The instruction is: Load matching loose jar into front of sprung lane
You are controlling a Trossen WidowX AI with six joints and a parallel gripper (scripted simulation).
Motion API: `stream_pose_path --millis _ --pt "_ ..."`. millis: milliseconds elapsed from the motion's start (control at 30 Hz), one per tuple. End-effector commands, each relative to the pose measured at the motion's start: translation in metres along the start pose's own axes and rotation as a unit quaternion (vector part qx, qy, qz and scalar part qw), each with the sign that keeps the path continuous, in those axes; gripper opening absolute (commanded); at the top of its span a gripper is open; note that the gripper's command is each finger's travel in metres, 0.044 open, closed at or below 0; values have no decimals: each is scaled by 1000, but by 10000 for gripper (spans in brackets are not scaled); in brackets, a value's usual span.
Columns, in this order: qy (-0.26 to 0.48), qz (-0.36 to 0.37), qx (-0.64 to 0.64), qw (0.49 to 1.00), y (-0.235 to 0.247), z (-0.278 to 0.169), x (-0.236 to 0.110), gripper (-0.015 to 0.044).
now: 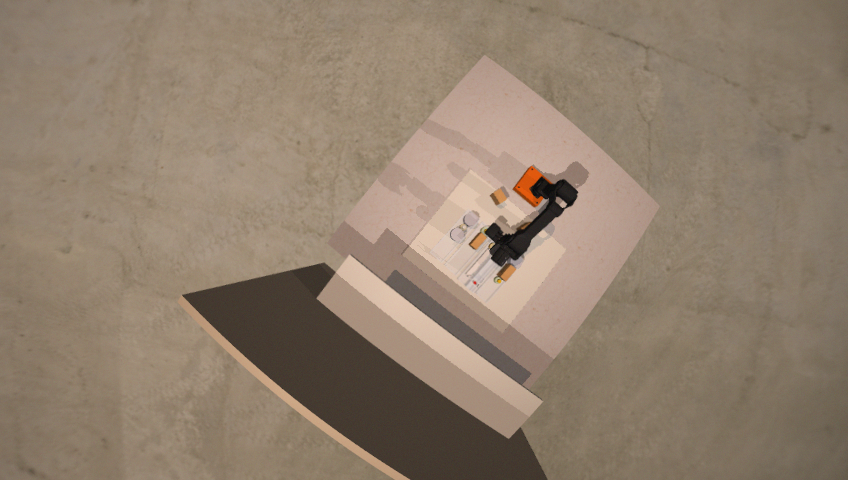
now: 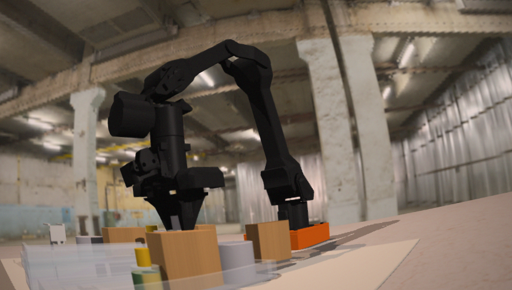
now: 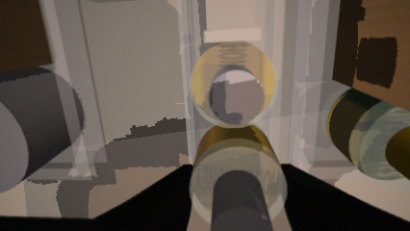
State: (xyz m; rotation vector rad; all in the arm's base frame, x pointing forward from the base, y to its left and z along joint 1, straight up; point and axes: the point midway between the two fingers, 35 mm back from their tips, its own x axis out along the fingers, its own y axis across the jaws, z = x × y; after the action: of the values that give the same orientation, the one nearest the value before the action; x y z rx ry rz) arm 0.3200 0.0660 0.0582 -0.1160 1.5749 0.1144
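My gripper [image 3: 236, 173] [image 2: 175, 224] [image 1: 498, 252] is shut on the loose jar [image 3: 235, 161], a clear jar with an amber band and a grey lid. It shows upright between the fingers in the wrist view. Straight ahead of it, the matching jar [image 3: 234, 91] stands inside the clear-walled lane [image 3: 189, 53]. The two jars look close together in a line; I cannot tell whether they touch. In the exterior view a wooden block [image 2: 183, 251] hides the fingertips and most of the held jar. The pusher plate is not clear to see.
A green and yellow jar [image 3: 371, 140] [image 2: 144, 276] stands in the lane to the right, and a grey cylinder [image 3: 29, 130] [image 2: 235, 255] to the left. More wooden blocks [image 2: 267, 238] [image 1: 498, 195] stand on the mat. The arm's orange base [image 2: 308, 233] [image 1: 528, 184] is behind.
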Motion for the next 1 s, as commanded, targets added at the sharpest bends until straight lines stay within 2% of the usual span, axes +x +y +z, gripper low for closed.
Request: stream_pose_path --millis 0,967 --pt "-19 1 -1 1000 0 11 -5 0" --pt "-20 1 -1 1000 0 14 -5 0"
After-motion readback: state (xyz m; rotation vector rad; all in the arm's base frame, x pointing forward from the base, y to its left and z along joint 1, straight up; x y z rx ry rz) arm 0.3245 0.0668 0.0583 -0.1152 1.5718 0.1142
